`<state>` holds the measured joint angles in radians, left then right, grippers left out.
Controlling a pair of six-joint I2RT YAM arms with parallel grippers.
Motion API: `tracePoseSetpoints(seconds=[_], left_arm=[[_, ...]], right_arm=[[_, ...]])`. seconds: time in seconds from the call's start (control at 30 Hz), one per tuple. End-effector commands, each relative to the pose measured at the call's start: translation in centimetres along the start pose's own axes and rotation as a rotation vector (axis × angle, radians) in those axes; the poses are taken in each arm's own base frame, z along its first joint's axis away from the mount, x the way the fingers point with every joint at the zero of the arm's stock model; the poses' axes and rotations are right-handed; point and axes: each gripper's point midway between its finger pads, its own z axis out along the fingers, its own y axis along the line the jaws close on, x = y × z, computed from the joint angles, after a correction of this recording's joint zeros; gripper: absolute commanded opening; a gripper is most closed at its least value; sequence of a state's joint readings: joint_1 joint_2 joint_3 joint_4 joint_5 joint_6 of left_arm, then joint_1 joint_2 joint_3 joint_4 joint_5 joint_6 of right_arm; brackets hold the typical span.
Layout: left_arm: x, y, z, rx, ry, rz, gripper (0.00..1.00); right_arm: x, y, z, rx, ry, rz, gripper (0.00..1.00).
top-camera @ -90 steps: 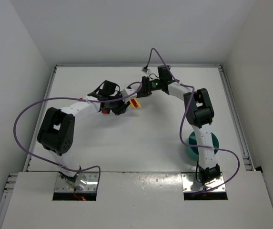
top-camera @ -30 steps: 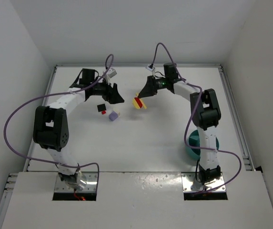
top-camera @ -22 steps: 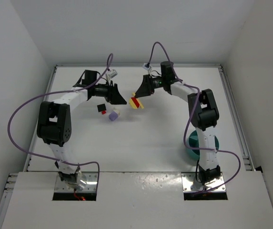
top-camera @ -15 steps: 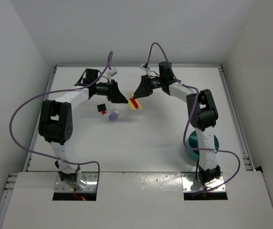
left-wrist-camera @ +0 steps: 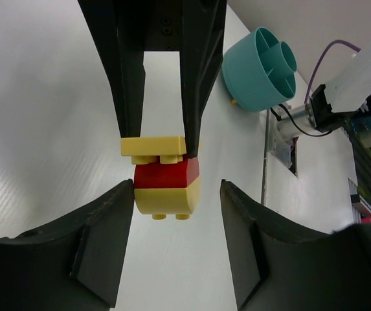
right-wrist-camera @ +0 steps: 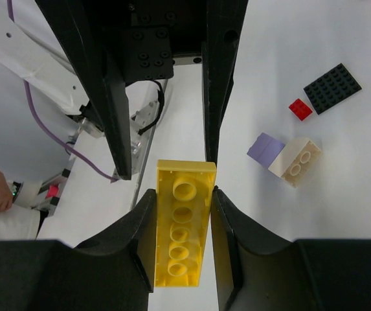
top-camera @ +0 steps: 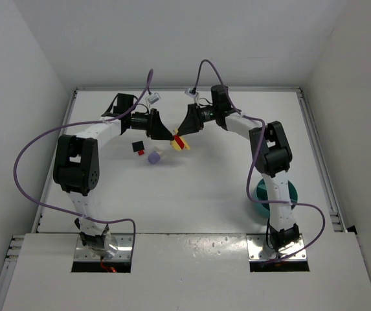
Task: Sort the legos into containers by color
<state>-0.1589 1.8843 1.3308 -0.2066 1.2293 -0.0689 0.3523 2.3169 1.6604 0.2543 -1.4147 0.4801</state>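
Toward the far middle of the white counter (top-camera: 191, 194), two robot arms meet head-on over a small stack of bricks (top-camera: 180, 141). It is well apart from the teal bowl (top-camera: 260, 197), which sits at the near right, half hidden behind the right arm. The right fingers (right-wrist-camera: 136, 233) are clamped on the yellow plate (left-wrist-camera: 153, 146) at one end of the stack. The left fingers (left-wrist-camera: 111, 220) stand wide, one on each side of the red brick (left-wrist-camera: 166, 175) and the yellow brick (left-wrist-camera: 166, 197) beyond it, touching neither.

The step in hand looks like pulling the stack apart so that each colour can go to its own compartment. To do it well, the left fingers would likely close squarely on the flat sides just past the plate's seam. A tilt to peel the pieces apart seems safer than a straight tug. The right grip holds only a thin plate and could slip, flinging a piece.

Room is tight on the far side, where the counter's raised rim (top-camera: 185, 89) and the back wall run close behind both wrists. Purple cables (top-camera: 36, 155) loop overhead. Just left of the stack lie a black plate (right-wrist-camera: 332, 79), a lavender brick (right-wrist-camera: 266, 148) joined to a cream brick (right-wrist-camera: 295, 162), and a small red brick (right-wrist-camera: 300, 109). A wide left swing could scatter them. Bare counter stretches from the stack toward the near right, up to the bowl.
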Motion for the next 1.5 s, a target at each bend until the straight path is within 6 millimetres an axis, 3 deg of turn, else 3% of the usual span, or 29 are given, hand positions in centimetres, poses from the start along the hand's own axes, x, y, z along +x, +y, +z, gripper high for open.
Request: tracePoseSetpoints(seconds=[0.0, 0.57, 0.73, 0.87, 1.13, 1.23, 1.27, 1.3, 1.37, 1.47], left_arm=[[-1.5, -0.6, 0.5, 0.022, -0.013, 0.083, 0.59], [-1.4, -0.6, 1.7, 0.023, 0.004, 0.09, 0.38], [-0.9, -0.4, 1.6, 0.013, 0.017, 0.091, 0.11], [-0.1, -0.2, 1.5, -0.009, 0.036, 0.093, 0.0], [1.7, -0.4, 0.8, -0.055, 0.076, 0.116, 0.0], [2.5, -0.2, 0.6, -0.074, 0.092, 0.123, 0.0], [2.6, 0.0, 0.5, -0.084, 0.098, 0.115, 0.0], [2.3, 0.0, 0.1, -0.09, 0.089, 0.136, 0.0], [2.9, -0.1, 0.0, -0.098, 0.099, 0.134, 0.0], [3.8, -0.1, -0.2, -0.093, 0.119, 0.131, 0.0]], right_arm=[[-1.9, 1.0, 0.5, -0.036, 0.003, -0.126, 0.0], [-2.0, 1.4, 0.9, -0.052, 0.01, -0.135, 0.0], [-2.2, 1.2, 0.5, -0.045, 0.004, -0.135, 0.0], [-2.4, 1.6, -0.6, -0.022, -0.012, -0.139, 0.0], [-1.8, 1.7, -2.6, 0.022, -0.038, -0.116, 0.0], [-1.7, 0.8, -3.6, 0.084, -0.053, -0.097, 0.0], [-2.3, 0.9, -3.8, 0.104, -0.049, -0.175, 0.0], [-1.7, 0.6, -4.4, 0.138, -0.037, -0.11, 0.0], [-2.7, 0.2, -5.5, 0.23, -0.008, -0.268, 0.0], [-2.8, 0.2, -6.7, 0.304, 0.01, -0.284, 0.0]])
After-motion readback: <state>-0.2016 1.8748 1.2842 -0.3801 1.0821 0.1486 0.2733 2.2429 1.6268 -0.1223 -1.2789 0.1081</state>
